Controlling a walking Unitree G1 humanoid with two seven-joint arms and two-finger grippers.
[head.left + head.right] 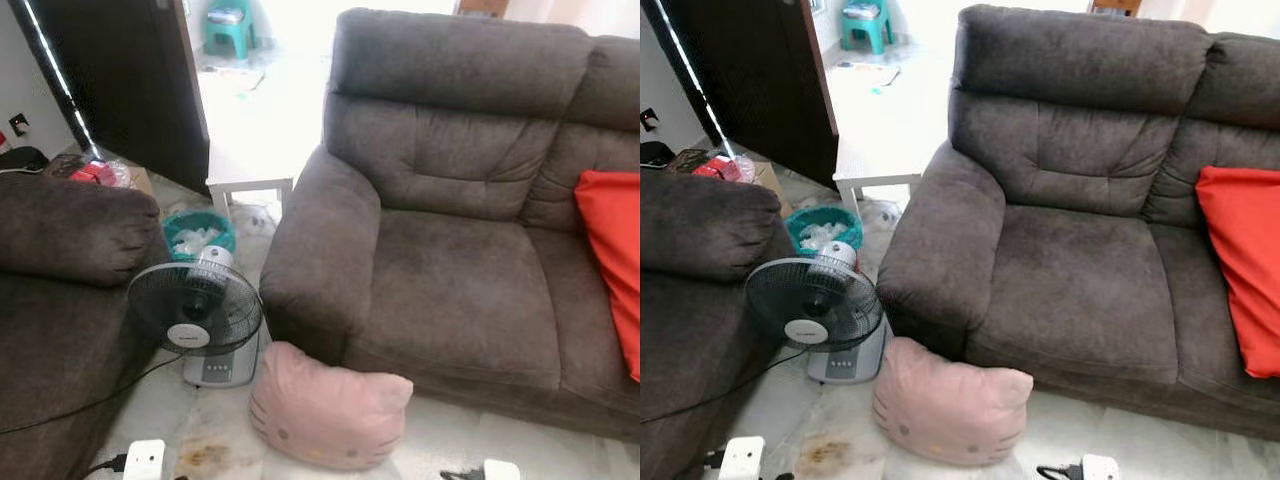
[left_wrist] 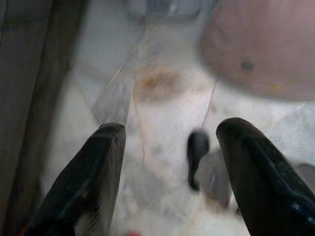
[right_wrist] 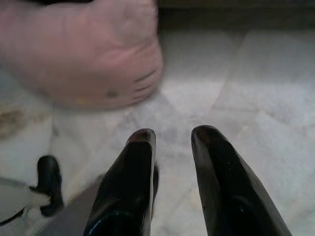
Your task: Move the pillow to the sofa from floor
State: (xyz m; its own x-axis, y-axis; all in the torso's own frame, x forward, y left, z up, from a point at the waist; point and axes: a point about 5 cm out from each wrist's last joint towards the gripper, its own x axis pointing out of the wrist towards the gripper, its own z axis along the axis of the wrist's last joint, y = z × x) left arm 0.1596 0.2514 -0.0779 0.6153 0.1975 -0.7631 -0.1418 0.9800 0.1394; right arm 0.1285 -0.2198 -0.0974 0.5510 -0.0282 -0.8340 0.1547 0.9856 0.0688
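Note:
A pink cat-face pillow [image 1: 328, 408] lies on the pale tiled floor, leaning against the front of the dark brown sofa [image 1: 460, 270] below its left armrest. In the left wrist view my left gripper [image 2: 170, 132] hangs open over bare floor, and the pillow [image 2: 266, 49] lies a short way ahead of it. In the right wrist view my right gripper [image 3: 172, 135] is open with a narrow gap and holds nothing. There the pillow [image 3: 83, 54] lies just beyond the fingertips, apart from them.
A standing fan [image 1: 195, 310] with a trailing cable is right beside the pillow. Behind it are a teal basket [image 1: 200, 232] and a white table [image 1: 250, 170]. A second brown sofa [image 1: 60, 250] fills the left. A red cushion [image 1: 610, 250] rests on the sofa's right seat.

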